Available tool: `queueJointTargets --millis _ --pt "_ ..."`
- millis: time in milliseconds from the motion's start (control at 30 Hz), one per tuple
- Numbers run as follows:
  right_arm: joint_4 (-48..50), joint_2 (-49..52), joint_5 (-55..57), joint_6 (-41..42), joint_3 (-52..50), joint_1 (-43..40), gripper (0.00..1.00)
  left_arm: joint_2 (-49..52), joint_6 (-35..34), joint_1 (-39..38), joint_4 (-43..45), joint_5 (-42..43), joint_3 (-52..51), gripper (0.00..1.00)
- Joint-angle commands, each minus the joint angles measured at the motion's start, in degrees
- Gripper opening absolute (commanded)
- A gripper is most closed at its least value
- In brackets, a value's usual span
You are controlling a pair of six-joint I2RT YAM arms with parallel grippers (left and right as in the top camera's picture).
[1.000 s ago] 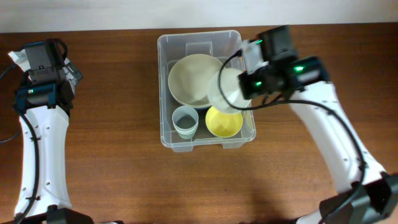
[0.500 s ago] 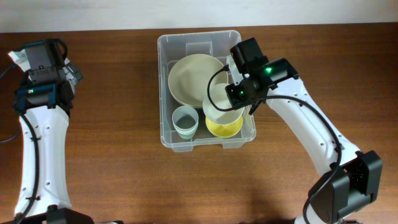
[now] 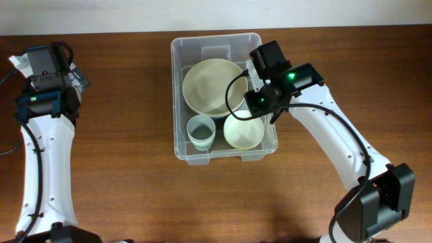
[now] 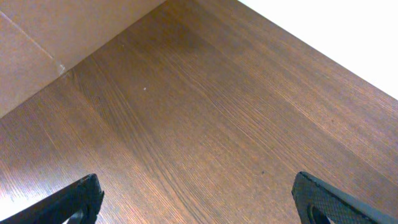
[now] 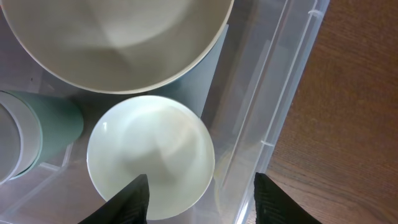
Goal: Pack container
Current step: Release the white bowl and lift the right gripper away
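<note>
The container [image 3: 177, 94] is a clear plastic tub standing at the middle of the table. Inside it are a large cream bowl [image 3: 210, 86], a grey-green cup [image 3: 201, 131] and a small pale bowl [image 3: 243, 133] at the front right corner. My right gripper [image 3: 260, 101] hovers over that corner. In the right wrist view it [image 5: 200, 183] is open, one finger above the small pale bowl [image 5: 155, 149], the other above the container's side wall [image 5: 273, 93], holding nothing. My left gripper [image 4: 196, 186] is wide open over bare wood at the far left.
The large cream bowl [image 5: 118, 37] fills the tub's far half, and the cup [image 5: 43, 127] stands in the near left corner. Brown wooden tabletop [image 3: 121, 169] surrounds the tub. A pale wall runs along the table's far edge [image 3: 101, 17].
My right gripper carried the small pale bowl down into the tub's front right corner, onto a yellow bowl, then opened and let go. The left arm stayed still.
</note>
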Motion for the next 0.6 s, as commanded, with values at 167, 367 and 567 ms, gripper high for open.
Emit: queueJointTargets --millis 167,367,567 --pt "0.13 -4.55 2.58 0.94 3.67 0.13 0.50 -0.13 0.48 0.28 -0.07 -0.83 0.63 1.00" --pt "0.72 -5.20 14.27 9.38 4.02 -3.45 0.73 -0.13 0.48 0.31 -0.07 -0.83 0.63 1.00" --pt "3.41 -5.20 10.03 9.75 5.38 -14.47 0.99 -0.13 0.48 0.31 -0.07 -0.83 0.63 0.99"
